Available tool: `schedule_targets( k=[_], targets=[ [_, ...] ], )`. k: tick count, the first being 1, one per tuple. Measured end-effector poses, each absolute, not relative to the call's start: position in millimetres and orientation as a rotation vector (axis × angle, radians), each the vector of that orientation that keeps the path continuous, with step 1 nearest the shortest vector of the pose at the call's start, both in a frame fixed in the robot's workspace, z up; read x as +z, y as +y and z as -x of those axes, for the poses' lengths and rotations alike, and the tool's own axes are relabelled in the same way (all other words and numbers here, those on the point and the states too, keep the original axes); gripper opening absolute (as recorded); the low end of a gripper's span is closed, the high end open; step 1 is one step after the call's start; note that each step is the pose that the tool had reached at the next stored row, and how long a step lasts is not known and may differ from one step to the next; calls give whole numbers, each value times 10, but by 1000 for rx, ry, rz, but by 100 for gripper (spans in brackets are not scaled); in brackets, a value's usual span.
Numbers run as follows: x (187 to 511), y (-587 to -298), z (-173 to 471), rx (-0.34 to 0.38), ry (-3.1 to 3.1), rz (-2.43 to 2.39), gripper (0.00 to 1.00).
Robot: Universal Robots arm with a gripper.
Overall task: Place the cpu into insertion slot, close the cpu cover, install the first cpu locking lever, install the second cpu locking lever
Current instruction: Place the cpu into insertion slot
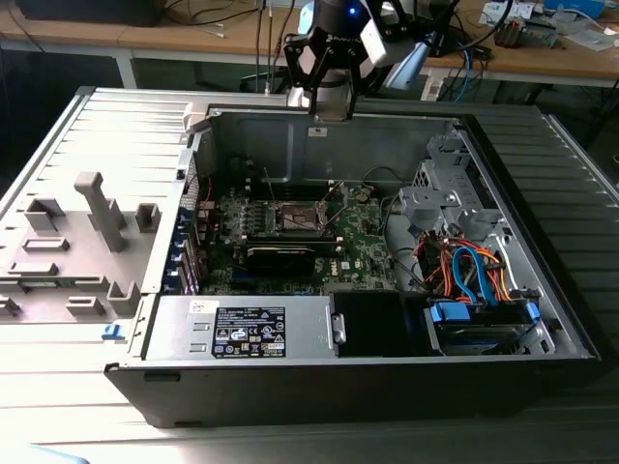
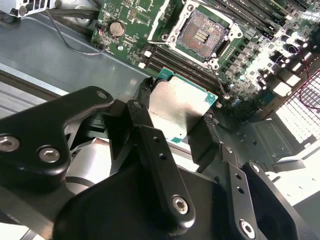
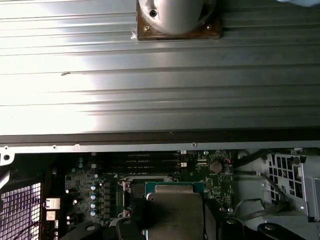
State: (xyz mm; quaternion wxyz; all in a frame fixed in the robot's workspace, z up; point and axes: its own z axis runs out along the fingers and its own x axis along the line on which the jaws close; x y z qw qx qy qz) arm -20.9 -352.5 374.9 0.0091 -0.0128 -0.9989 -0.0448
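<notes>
- Partly hidden by the black gripper (image 2: 176, 112), the cpu (image 2: 177, 100) shows only its grey metal top and a strip of green edge in the second wrist view; its far corners show clear beyond the fingertips (image 2: 145, 95).
- The jaws are clamped on the cpu, one finger pressed to each of two opposite sides, with the chip lying flat between them.
- The insertion slot (image 2: 200, 32) is uncovered on the green motherboard (image 2: 250, 55), its field of contacts exposed. The cpu is held high up by the case's far wall, well away from the slot.
- Whether the silver frame around the slot is the hinged cover or the fixed rim cannot be made out.
- In the first wrist view the cpu (image 3: 175, 212) blocks most of the slot behind it, and the picture's edge cuts off the chip's near side.
- In the exterior view the arm (image 1: 334, 39) stands over the far wall of the open computer case (image 1: 290, 145); the slot (image 1: 300, 217) lies near the middle of the board.
</notes>
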Motion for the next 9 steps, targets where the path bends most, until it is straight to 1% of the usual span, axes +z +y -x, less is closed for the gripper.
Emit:
schedule_targets(
  k=[9],
  targets=[
    [3742, -3536, 214, -140, -3120, 40, 55]
  ],
)
